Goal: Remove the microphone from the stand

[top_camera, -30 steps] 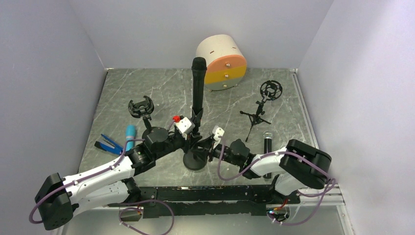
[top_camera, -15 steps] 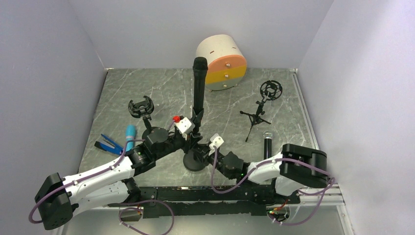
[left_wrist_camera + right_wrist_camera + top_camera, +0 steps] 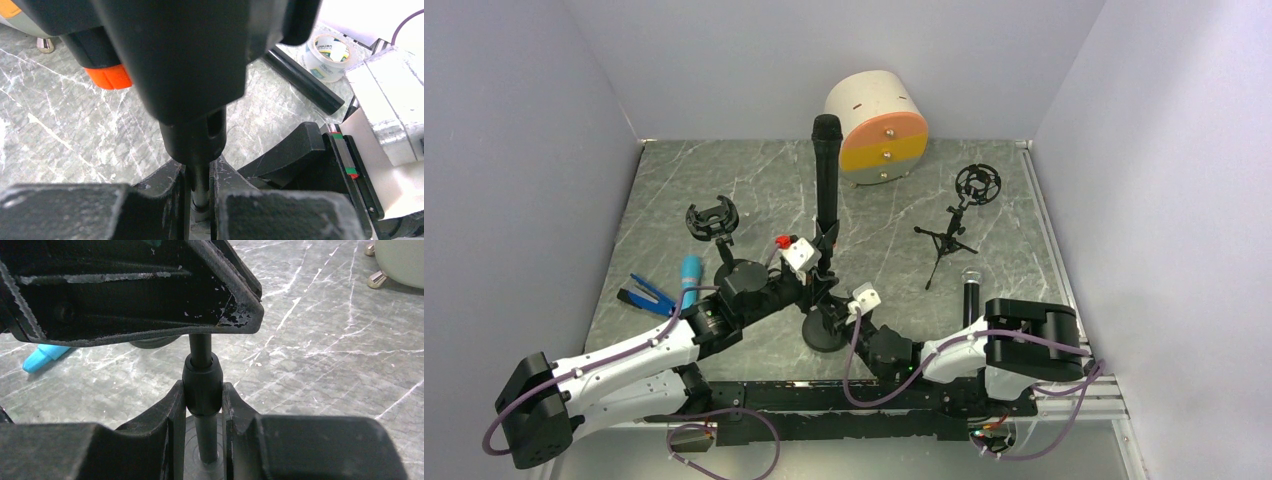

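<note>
A black microphone (image 3: 827,175) stands upright in the clip of a stand (image 3: 824,330) with a round base, mid-table. My left gripper (image 3: 821,272) is shut on the stand's thin pole (image 3: 200,187) just under the clip. The dark bulk of clip and microphone (image 3: 190,55) fills the top of the left wrist view. Lower down, my right gripper (image 3: 844,312) is shut on the pole's collar (image 3: 201,382), just above the base (image 3: 206,460). In the wrist views, the left gripper (image 3: 199,175) and right gripper (image 3: 201,397) have both fingers pressed against the pole.
A round drawer cabinet (image 3: 879,125) stands at the back. A small tripod with a ring mount (image 3: 954,235) and a lying black microphone (image 3: 971,295) are on the right. At left are another clip stand (image 3: 714,225), a blue microphone (image 3: 689,280) and a blue tool (image 3: 646,293).
My right gripper has shut on the stand's pole near the base. The microphone now leans slightly more to the left. The left gripper keeps its grip.
</note>
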Controlling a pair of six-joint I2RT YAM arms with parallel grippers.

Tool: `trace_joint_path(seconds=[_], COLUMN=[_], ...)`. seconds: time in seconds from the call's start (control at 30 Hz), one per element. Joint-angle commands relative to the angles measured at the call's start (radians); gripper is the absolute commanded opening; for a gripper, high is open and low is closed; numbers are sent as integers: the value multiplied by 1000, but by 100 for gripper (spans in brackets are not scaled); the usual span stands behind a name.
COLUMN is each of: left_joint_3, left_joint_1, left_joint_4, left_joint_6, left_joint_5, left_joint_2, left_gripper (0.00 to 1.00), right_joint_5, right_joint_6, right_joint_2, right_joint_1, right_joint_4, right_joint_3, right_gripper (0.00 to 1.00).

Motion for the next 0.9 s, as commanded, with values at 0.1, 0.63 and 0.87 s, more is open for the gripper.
trace_joint_path(seconds=[0.1, 0.63, 0.87], left_joint_3=[44, -67, -109], left_joint_1=[13, 6, 6], left_joint_4=[83, 256, 307], left_joint_6=[48, 197, 193], left_joint_5=[-85, 17, 3], left_joint_2=[-14, -39, -37], left_gripper=[3, 4, 4], right_joint_5=[-26, -181, -284], right_joint_6=[39, 596, 497], right_joint_2=[-86, -696, -846], right_joint_1=[0, -243, -262], right_joint_4=[93, -944, -1055], right_joint_3=[-60, 18, 128], right_gripper=[54, 78, 81])
